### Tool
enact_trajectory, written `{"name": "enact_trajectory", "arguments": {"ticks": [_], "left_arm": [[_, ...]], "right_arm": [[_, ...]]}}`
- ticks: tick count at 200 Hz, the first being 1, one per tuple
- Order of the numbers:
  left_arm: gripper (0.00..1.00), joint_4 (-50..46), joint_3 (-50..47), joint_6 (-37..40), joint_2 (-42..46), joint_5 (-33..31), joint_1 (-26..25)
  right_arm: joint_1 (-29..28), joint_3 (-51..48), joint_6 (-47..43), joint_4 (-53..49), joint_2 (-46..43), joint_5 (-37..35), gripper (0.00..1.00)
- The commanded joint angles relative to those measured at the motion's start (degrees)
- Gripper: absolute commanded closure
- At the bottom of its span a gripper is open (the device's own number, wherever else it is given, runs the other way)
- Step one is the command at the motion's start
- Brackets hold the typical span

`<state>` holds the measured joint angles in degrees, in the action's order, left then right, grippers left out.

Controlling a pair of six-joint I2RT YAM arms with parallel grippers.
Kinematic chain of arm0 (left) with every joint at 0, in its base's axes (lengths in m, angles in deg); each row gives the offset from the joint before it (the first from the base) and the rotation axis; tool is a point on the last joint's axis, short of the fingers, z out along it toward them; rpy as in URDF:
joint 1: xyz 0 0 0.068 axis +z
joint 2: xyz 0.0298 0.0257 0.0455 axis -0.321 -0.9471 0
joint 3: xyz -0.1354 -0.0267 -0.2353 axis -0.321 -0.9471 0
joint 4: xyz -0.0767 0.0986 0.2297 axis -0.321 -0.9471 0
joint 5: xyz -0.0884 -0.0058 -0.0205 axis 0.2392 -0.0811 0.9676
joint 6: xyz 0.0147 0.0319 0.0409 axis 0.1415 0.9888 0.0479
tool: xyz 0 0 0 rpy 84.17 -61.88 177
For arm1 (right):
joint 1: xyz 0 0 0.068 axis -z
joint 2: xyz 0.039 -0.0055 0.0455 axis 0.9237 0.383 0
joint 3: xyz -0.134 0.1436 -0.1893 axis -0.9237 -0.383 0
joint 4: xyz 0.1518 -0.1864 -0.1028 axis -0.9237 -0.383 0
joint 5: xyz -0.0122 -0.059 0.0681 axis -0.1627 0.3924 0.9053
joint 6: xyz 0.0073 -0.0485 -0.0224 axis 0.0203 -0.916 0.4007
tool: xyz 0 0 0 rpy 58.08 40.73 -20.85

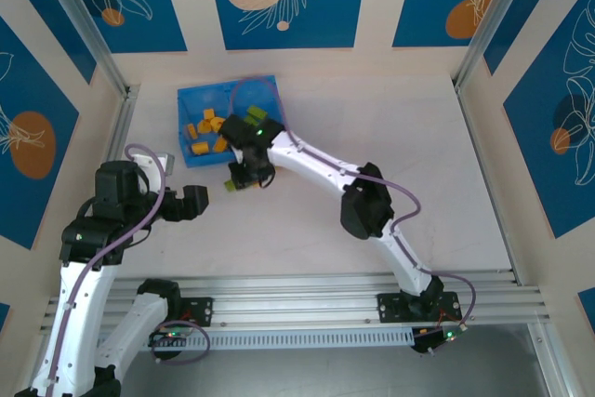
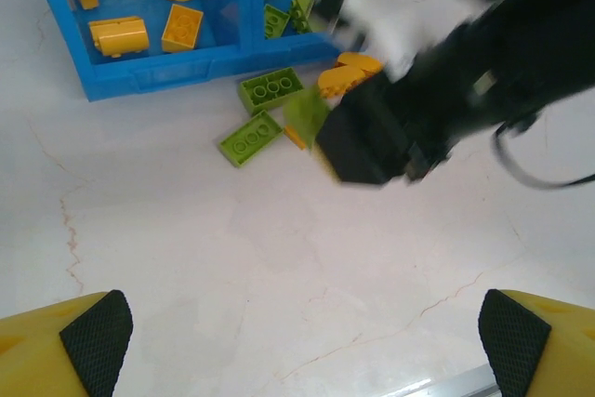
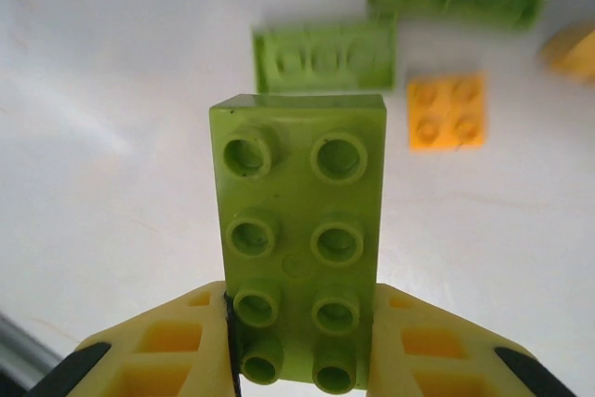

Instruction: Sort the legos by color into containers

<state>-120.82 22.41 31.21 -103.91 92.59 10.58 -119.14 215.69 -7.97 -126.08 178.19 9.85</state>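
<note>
Jaws of the right gripper (image 1: 244, 177) are pinching a lime green lego (image 3: 297, 230) by its sides, that arm stretched left across the tabletop (image 1: 400, 127) to just in front of the blue tray (image 1: 197, 99). Left gripper (image 1: 195, 202) hangs nearby, arm folded, jaws spread wide, facing the loose legos (image 2: 249, 137) beside the tray.

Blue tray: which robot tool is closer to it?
Right. The right tool hangs just off the tray's near edge, gripping a green brick. The left tool sits farther off, toward the near left, open.
</note>
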Motion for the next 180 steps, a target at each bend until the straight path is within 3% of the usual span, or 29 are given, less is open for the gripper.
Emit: {"name": "enact_trajectory", "arguments": {"ticks": [1, 32, 106, 119, 139, 180], "left_arm": [[0.01, 1.4, -0.3, -0.9, 0.5, 1.9, -0.2], [0.01, 0.8, 0.1, -1.3, 0.7, 2.3, -0.2], [0.0, 1.6, 0.5, -3.0, 0.3, 3.3, -0.4], [0.0, 1.2, 0.5, -3.0, 0.5, 3.3, -0.4], [0.0, 0.5, 0.0, -3.0, 1.0, 2.8, -0.4], [0.0, -0.6, -0.9, -3.0, 0.8, 3.6, -0.5]], "right_arm": [[4.4, 5.4, 6.4, 3.1, -2.7, -2.7, 0.72], [8.9, 12.6, 11.6, 5.5, 2.8, -3.5, 0.73], [11.5, 25.0, 9.7, 16.5, 18.1, -0.4, 0.71], [11.6, 25.1, 10.2, 18.5, 18.8, -0.4, 0.67], [12.0, 25.4, 11.2, 20.0, 18.8, -0.9, 0.48], [12.7, 25.8, 11.7, 18.4, 14.6, 1.2, 0.42]]}}
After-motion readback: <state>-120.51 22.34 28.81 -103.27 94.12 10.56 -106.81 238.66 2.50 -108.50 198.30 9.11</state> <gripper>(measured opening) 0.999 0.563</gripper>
